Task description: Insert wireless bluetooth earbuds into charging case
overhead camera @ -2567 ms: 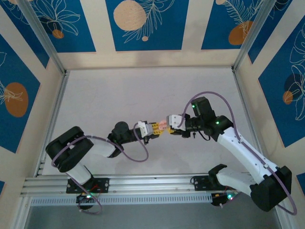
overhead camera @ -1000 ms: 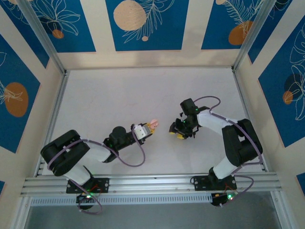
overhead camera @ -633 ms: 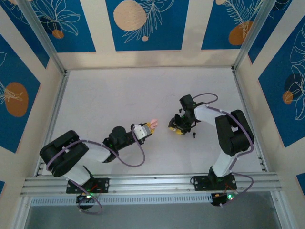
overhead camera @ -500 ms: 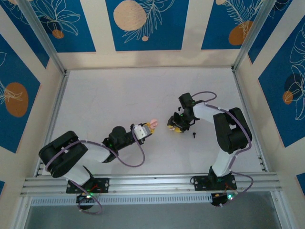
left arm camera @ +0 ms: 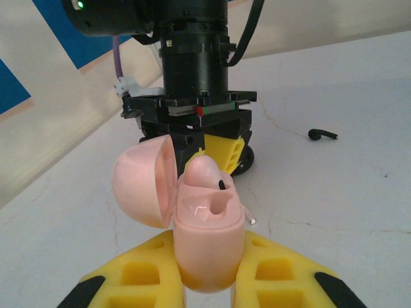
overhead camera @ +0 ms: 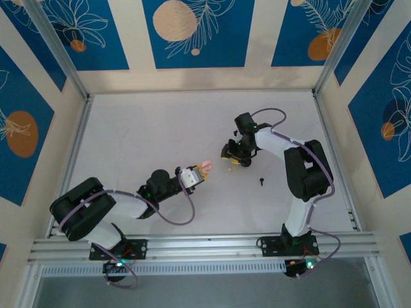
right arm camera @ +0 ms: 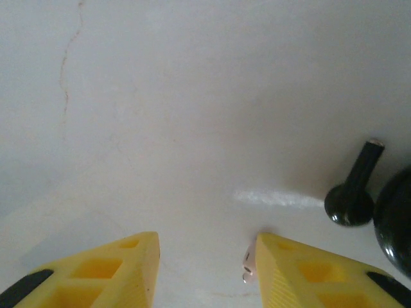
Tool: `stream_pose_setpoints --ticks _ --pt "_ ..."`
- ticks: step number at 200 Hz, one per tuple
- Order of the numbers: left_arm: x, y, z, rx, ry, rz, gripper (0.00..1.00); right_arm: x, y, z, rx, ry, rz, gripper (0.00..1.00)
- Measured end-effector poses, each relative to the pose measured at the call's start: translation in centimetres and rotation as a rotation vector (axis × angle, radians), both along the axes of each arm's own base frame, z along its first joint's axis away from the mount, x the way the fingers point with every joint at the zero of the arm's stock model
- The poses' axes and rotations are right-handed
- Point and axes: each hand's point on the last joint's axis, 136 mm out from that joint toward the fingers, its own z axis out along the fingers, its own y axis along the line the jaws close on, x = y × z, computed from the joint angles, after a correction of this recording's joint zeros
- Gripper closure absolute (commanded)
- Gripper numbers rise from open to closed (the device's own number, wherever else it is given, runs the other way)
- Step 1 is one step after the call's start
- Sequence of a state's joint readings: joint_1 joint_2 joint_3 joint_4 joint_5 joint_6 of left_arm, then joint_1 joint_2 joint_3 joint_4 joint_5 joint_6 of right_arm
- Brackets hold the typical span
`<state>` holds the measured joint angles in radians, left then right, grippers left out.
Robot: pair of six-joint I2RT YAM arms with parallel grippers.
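My left gripper (left arm camera: 209,260) is shut on the pink charging case (left arm camera: 207,247), which stands upright with its lid swung open to the left; it sits left of centre (overhead camera: 205,165) in the top view. A dark speck (left arm camera: 221,185) shows in one socket. A black earbud (overhead camera: 261,180) lies on the table, right of the case (left arm camera: 321,135) and beside my right fingers (right arm camera: 352,192). My right gripper (right arm camera: 207,247) hangs low over the table (overhead camera: 232,157), open, with nothing between its fingers. A tiny pale pink piece (right arm camera: 248,264) lies on the table below its right finger.
White tabletop (overhead camera: 160,128) is boxed in by aluminium rails and blue patterned walls. The right gripper points down at the table. A dark round shape (right arm camera: 397,221) sits at the right wrist view's right edge.
The right gripper has slid back and left across the table, away from the black earbud, which now lies in the open. The left gripper still holds the case in place.
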<state>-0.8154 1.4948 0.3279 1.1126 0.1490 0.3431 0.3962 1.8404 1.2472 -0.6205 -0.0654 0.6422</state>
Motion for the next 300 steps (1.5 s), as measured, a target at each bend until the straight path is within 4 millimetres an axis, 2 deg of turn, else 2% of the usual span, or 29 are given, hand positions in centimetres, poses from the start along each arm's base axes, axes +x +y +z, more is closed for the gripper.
stream_pose_setpoints --ticks 48,78,176,227,247,300 --pt "0.0 0.0 -0.1 0.004 0.003 0.001 0.85 -2.2 -0.6 0.0 -0.134 0.052 0.037 0.60" --pt "0.0 0.0 -0.2 0.006 0.005 0.001 0.85 -2.7 -1.1 -0.2 -0.161 0.078 0.036 0.62" --pt "-0.1 0.1 -0.1 0.010 0.009 0.001 0.85 -1.9 -0.6 -2.7 -0.185 0.129 0.048 0.67" --pt "-0.1 0.2 0.1 0.010 0.003 0.001 0.85 -2.4 -0.1 -2.9 -0.204 0.137 0.069 0.68" --pt "-0.1 0.2 0.1 0.010 0.003 0.001 0.85 -2.6 -0.3 -3.0 -0.219 0.140 0.071 0.73" --pt "-0.1 0.2 0.1 0.009 0.003 0.001 0.85 -2.4 -0.8 -3.4 -0.253 0.137 0.070 0.77"
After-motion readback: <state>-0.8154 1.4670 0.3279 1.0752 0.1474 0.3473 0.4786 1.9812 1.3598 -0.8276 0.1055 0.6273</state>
